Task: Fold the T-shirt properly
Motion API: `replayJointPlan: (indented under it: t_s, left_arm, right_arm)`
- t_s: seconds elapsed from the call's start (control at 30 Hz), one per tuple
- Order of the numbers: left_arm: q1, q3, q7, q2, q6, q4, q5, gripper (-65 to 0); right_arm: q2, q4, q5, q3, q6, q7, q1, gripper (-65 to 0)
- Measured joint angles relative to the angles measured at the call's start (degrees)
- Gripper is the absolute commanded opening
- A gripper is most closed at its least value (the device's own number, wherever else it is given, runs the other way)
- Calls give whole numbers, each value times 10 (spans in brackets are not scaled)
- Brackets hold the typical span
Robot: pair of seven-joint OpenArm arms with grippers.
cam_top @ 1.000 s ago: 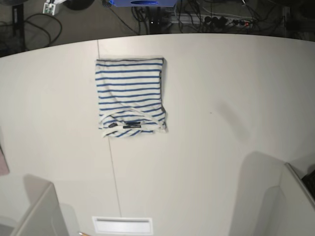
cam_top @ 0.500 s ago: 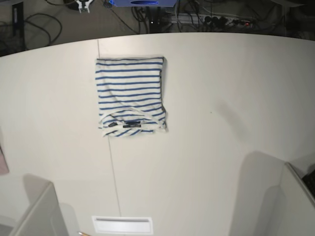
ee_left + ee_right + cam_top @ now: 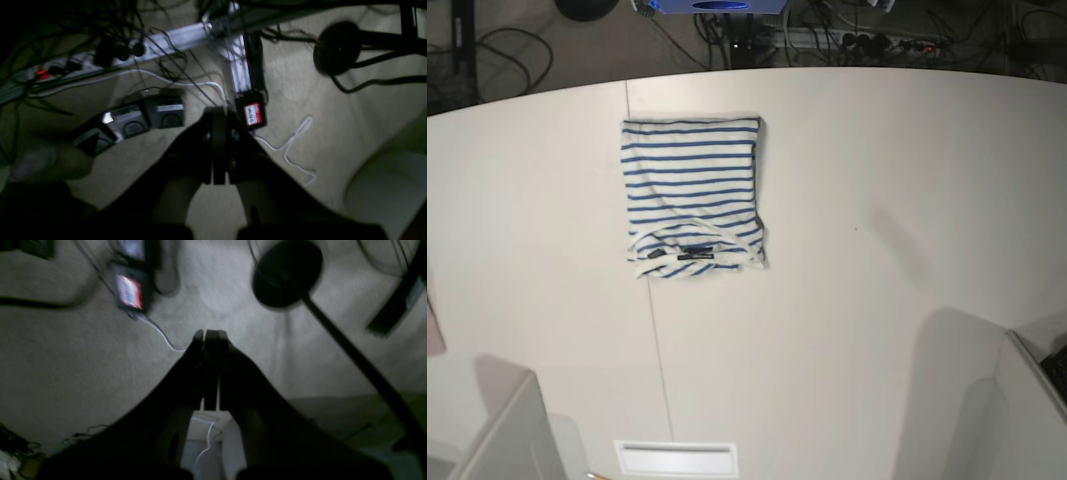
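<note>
the t-shirt (image 3: 692, 195) lies on the white table (image 3: 877, 250), toward the far side and a little to the base view's left of centre, already gathered into a compact rectangle with its striped panels stacked and the neck opening with its small dark label (image 3: 695, 255) turned up at the near edge. it reads as light, limp cloth: thin knit that will sag and drape the instant it is lifted, with no stiffness to keep a crease, and several loose layers that can slide over one another on the smooth tabletop. nothing about it looks fragile, though a careless pinch would likely take only the top layer and peel the stack apart. if more tidying is wanted, the sensible holds are the two near corners beside the collar, or the far corners by the table's back edge, pinching through all the layers at once and dragging low rather than hoisting. neither arm is over the cloth: the left gripper (image 3: 218, 125) shows in its wrist view with its fingers pressed together on nothing, pointed at the floor with cables and a power strip (image 3: 66, 65) below, and the right gripper (image 3: 210, 338) is likewise closed tight and empty above bare floor and a dark round stand base (image 3: 287, 271). the fold looks essentially finished.
</note>
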Motion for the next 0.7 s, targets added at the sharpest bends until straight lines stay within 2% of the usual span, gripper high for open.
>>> replayJointPlan:
  t_s: [0.13,0.7]
  left_arm:
    - [-6,1,23,-2,33,20,-4,-650]
    - [-30,-1,24,-5,34,18,-5,-650]
  right_arm:
    - [8,2,0,-17,-6,9,21,-650]
    - [1,-5,0,-14,-6,1,25,-650]
